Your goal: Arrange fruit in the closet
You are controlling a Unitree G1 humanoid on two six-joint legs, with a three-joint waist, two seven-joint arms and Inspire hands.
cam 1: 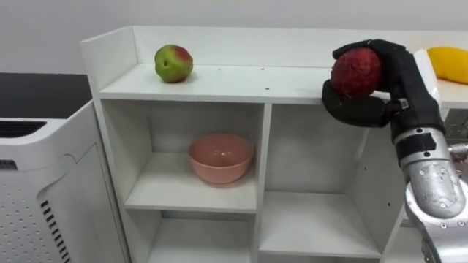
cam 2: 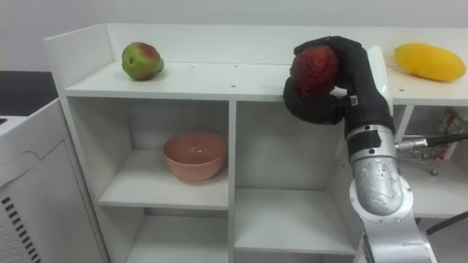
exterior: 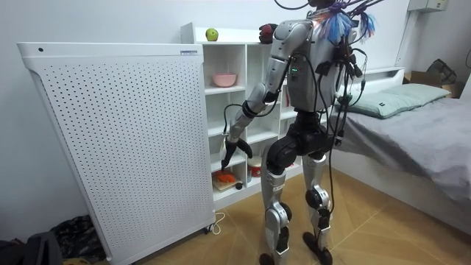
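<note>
1. A white closet (cam 1: 219, 84) is set against a pale wall, between a white perforated panel (exterior: 110, 140) and a bed (exterior: 434, 125). The robot is stood directly in front of it.
2. Nearest, a red fruit (cam 1: 356, 71) is gripped in the right hand (cam 1: 362, 111), with fingers curled over it and the thumb beneath. It is held at the front edge of the closet's top, right of the middle. If it were released here, it could probably roll off that front edge and drop to the floor.
3. The underside of the right hand is seen just at the front edge. That edge could be struck if the hand were lowered before being carried inward.
4. The left hand (exterior: 231, 153) is hung low beside the lower compartments. It is open.
5. A pink bowl (cam 1: 221, 157) is seated in the upper left compartment, well apart from the held fruit. Little risk is judged there.
6. Farther back, a green-and-red fruit (cam 1: 173, 63) is rested near the top's left rear corner. It could be set rolling by a jolt to the closet.
7. A yellow fruit (cam 1: 450, 64) is laid on the top just beyond the right hand. It could be nudged by a sideways swing.
</note>
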